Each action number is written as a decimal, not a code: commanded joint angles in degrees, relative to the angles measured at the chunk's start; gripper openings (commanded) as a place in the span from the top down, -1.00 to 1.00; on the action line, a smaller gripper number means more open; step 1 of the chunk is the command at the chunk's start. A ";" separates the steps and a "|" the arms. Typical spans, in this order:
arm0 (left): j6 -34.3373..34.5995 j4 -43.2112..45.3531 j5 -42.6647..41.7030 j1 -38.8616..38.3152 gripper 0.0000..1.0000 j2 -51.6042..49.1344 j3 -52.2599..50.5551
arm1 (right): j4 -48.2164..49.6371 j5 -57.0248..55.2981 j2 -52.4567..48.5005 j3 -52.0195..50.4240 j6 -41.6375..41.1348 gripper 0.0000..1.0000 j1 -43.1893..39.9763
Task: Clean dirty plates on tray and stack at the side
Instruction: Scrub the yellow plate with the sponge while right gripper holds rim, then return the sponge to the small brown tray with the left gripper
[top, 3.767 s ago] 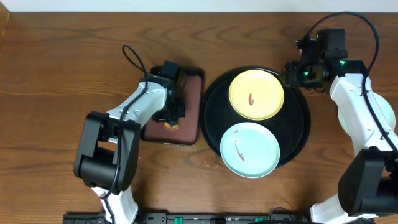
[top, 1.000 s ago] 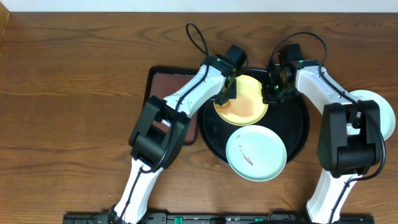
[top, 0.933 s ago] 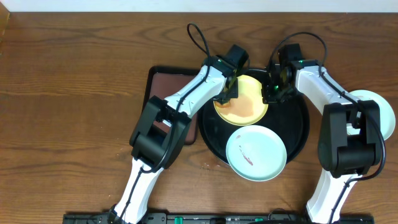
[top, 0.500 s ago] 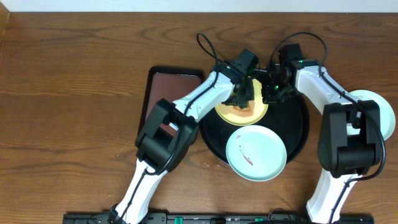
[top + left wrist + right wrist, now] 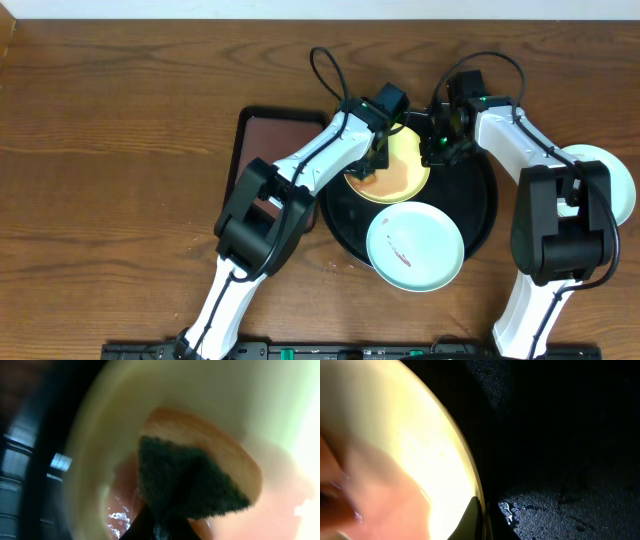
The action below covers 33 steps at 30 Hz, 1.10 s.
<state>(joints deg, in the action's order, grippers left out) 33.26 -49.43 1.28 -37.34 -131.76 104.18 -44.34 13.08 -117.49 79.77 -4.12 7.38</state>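
The yellow plate (image 5: 400, 172) lies at the back of the black tray (image 5: 478, 200). My left gripper (image 5: 381, 155) is shut on an orange sponge (image 5: 366, 173) with a dark scouring face and presses it onto the plate. In the left wrist view the sponge (image 5: 190, 480) lies near the plate's (image 5: 200, 390) rim. My right gripper (image 5: 437, 150) is shut on the plate's right rim, and the pinch (image 5: 481, 515) shows in the right wrist view. A mint-blue plate (image 5: 414, 247) with a red-brown smear overhangs the tray's front rim. Another mint-blue plate (image 5: 620, 185) lies on the table at far right.
A rectangular brown tray (image 5: 270, 150) with a black rim sits just left of the black tray, partly under my left arm. My right arm's lower links stand over the table in front of the far-right plate.
My left arm left the brown tray with the sponge and reached the yellow plate. In the last half second the sponge slid left. My right gripper stays on the rim.
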 commanded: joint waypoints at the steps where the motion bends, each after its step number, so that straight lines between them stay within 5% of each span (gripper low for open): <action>1: -5.33 0.26 20.28 1.27 0.85 -2.47 -1.57 | -0.96 -0.83 -0.46 -0.79 -0.09 0.98 0.59; 9: -13.99 5.88 25.42 1.22 0.85 -2.43 -1.51 | -0.94 -0.83 -0.46 -0.79 -0.09 0.97 0.59; 21: -10.32 5.79 25.29 2.03 0.85 5.99 1.14 | -2.08 -0.83 -0.46 -0.79 -0.09 0.98 0.55; 33: -10.01 -7.54 7.08 12.98 0.85 22.84 1.09 | -1.62 -0.85 -0.35 -0.79 0.63 0.98 0.55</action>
<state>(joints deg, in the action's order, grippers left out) 22.65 -53.04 16.51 -27.18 -110.76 104.64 -46.04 14.24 -117.49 79.72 -4.54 8.05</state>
